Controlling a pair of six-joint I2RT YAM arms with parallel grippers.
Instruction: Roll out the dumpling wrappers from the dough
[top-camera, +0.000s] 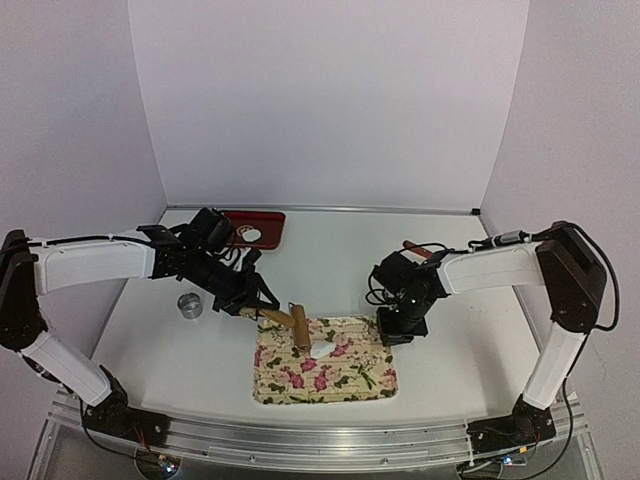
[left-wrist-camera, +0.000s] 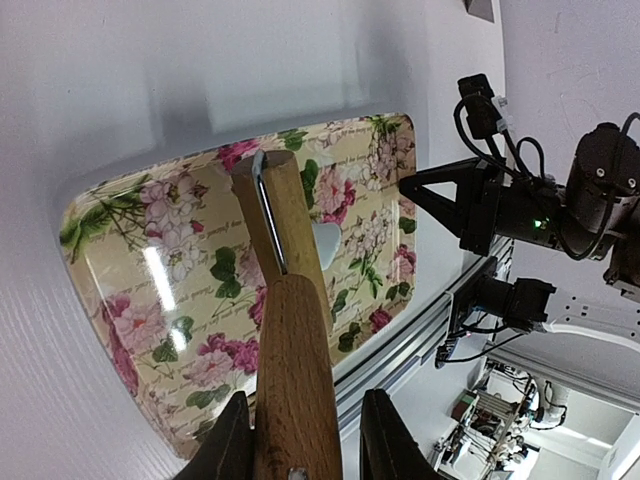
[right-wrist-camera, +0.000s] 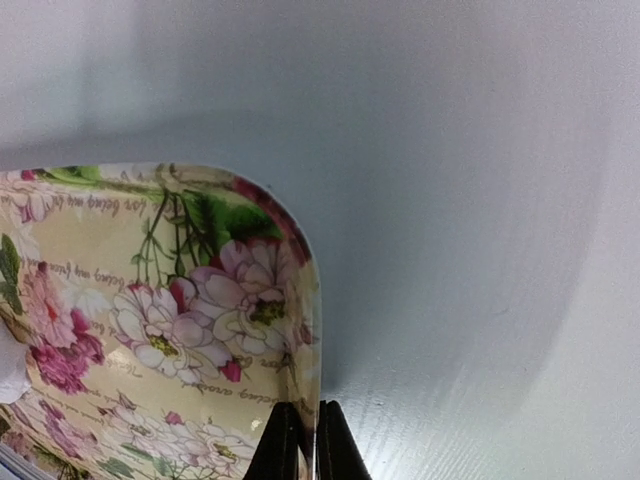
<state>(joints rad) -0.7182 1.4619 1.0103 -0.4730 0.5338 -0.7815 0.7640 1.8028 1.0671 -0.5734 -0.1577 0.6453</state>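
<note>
A white lump of dough (top-camera: 325, 345) lies on the floral tray (top-camera: 345, 390). My left gripper (top-camera: 262, 308) is shut on the handle of a wooden rolling pin (top-camera: 290, 322), whose roller end sits on the tray beside the dough. In the left wrist view the pin (left-wrist-camera: 290, 340) runs up between my fingers (left-wrist-camera: 228, 445), with the dough (left-wrist-camera: 328, 238) just past its roller. My right gripper (right-wrist-camera: 300, 445) is shut on the tray's right rim (right-wrist-camera: 305, 300); it also shows in the top view (top-camera: 392, 330). A small white round disc (top-camera: 254, 236), like a wrapper, lies on the red tray.
A metal ring cutter (top-camera: 190, 305) stands on the table left of the floral tray. The red tray (top-camera: 270, 222) lies at the back near the wall, behind my left arm. White walls enclose the table on three sides.
</note>
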